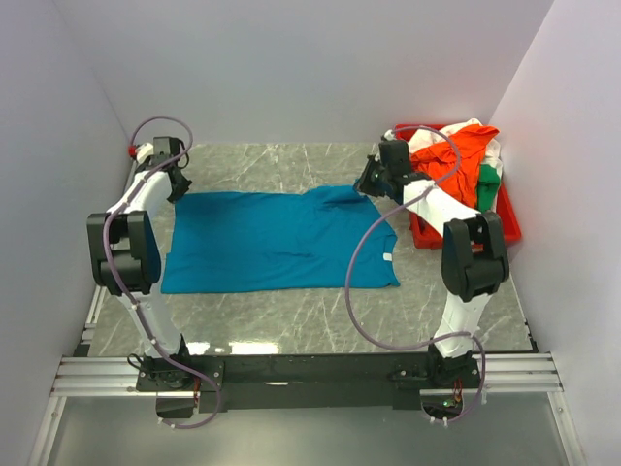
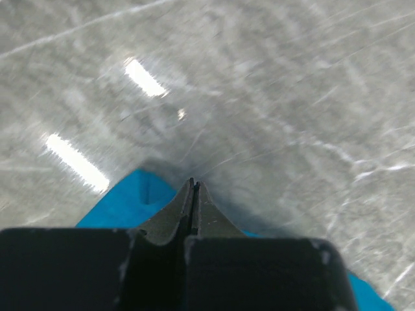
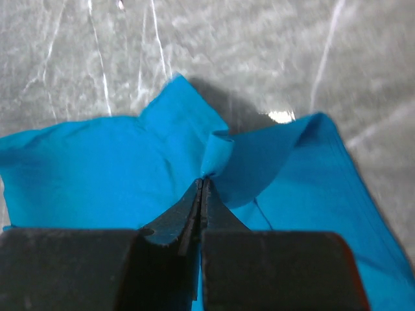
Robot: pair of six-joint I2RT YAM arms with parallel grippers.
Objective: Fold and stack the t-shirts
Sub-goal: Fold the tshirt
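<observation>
1. Nearest you, the teal-blue cloth t-shirt (image 1: 272, 243) lies spread flat on the grey marbled desk (image 1: 291, 325), midway between the two arms. Its near hem is unheld. If you fold towards yourself and that loose hem drags, the cloth will bunch instead of creasing cleanly.
2. The right arm's mauve looped cable (image 1: 351, 291) hangs across the shirt's right end. A sweeping move could let it brush the cloth and spoil the lay.
3. At the shirt's far right edge, the right tool (image 3: 203, 183) is closed on a small raised pinch of teal cloth. That bite looks narrow. A quick pull could slip it free, or lift one layer and leave the other behind.
4. At the far left corner, the left tool (image 2: 194, 186) has its fingers pressed together, with teal cloth showing on either side beneath them. You cannot tell from here whether any cloth is caught between them. If none is, only the right side would rise and the shirt would swing crooked.
5. Farthest back on the right, the red plastic tray (image 1: 508, 225) holds a heap of crumpled shirts: the bright orange shirt (image 1: 456, 153), the white shirt (image 1: 434, 141) and the green shirt (image 1: 488, 184). The heap sits just behind the right arm, so a backward swing could snag it.
</observation>
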